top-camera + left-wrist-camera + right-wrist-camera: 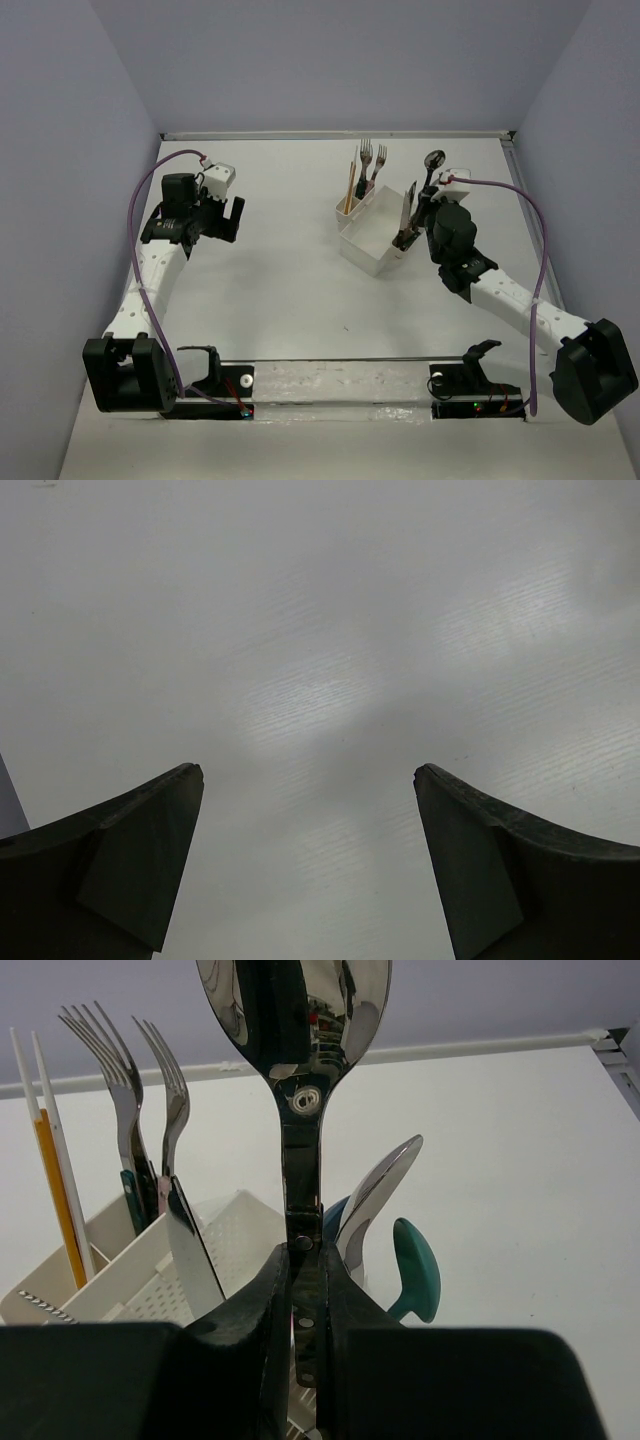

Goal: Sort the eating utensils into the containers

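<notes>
My left pincer (308,772) hangs over the left side of the surface (320,630), nearer the far edge than the near one. Its jaws are spread wide with nothing between them, only bare white beneath. My right pincer (305,1257) is over the right half of the surface, at the near right end of the white caddy (120,1275). It is clamped tight on the handle of a dark-handled spoon (340,1010), which stands upright with its shiny bowl on top. My fingers hide its lower end, so I cannot tell whether it reaches into the caddy. Just left of my grip a knife (195,1250) stands blade up. Just right of it a silver spoon (375,1200) and a teal spoon (415,1270) lean out of the same end. The caddy sits right of the middle, toward the far edge, set at an angle to it. At its far end two forks (125,1080) stand tines up, with thin orange and white chopsticks (50,1160) beside them.
</notes>
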{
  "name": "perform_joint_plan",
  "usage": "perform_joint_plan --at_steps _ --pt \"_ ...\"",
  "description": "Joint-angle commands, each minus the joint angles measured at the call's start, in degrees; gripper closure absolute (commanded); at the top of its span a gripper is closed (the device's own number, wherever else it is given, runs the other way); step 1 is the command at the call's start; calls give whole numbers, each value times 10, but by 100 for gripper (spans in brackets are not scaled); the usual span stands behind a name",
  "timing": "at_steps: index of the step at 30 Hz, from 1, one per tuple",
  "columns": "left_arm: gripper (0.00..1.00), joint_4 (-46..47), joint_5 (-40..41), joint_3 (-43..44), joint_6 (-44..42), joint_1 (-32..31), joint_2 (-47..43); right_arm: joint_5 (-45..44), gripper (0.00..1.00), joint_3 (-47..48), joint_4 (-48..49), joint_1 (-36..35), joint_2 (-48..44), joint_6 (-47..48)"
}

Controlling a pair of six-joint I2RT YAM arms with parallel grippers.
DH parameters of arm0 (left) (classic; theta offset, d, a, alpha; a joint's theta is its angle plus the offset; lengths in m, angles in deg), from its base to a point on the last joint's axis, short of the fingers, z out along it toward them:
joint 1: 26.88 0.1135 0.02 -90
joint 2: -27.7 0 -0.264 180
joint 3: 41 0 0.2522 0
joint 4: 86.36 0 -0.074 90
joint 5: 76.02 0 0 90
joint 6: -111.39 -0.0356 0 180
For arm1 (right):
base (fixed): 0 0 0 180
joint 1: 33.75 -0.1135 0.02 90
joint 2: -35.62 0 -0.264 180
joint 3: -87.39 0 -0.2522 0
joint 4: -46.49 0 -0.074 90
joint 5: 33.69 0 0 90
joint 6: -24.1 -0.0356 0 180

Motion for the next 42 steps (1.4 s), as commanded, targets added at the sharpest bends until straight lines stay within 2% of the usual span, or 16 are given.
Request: perform_joint_plan --at_steps 1,9,11,12,13,18,28,33,35,36,37,38,40,41,42 --pt "1 14 -13 3 -4 4 -2 -16 100 -11 81 1 0 3" --pt "1 14 -13 0 -5 4 -5 -10 100 -15 82 1 9 -6" --pt "1 15 -14 0 -6 3 -5 -5 94 -15 81 1 7 -4" --pt "1 15 -14 0 -6 3 -5 -5 84 -14 80 1 5 -3" --pt "1 15 -14 -1 -6 3 -5 -5 79 -15 80 1 2 -3" --pt "1 15 -14 0 -6 3 -3 -10 63 -15 80 1 -7 -2" --pt "1 15 -15 0 -6 3 -2 -11 55 13 65 1 -40 17" --pt "1 15 -11 0 -7 3 0 39 48 123 -75 1 -62 29" --pt "1 14 -10 0 -7 4 0 41 42 219 -138 1 -59 29" --pt "1 14 -10 0 -7 3 1 23 38 255 -208 1 -53 36" --pt "1 14 -10 0 -7 3 1 12 36 332 -251 7 -31 40" --pt "1 14 -10 1 -7 3 1 3 35 371 -339 24 -15 44" --pt "1 14 -11 3 -6 3 2 9 33 447 -432 50 40 41" --pt "1 14 -11 3 -5 3 2 11 33 504 -511 62 55 35" --pt "1 14 -12 4 -4 3 2 19 32 522 -545 86 67 14"
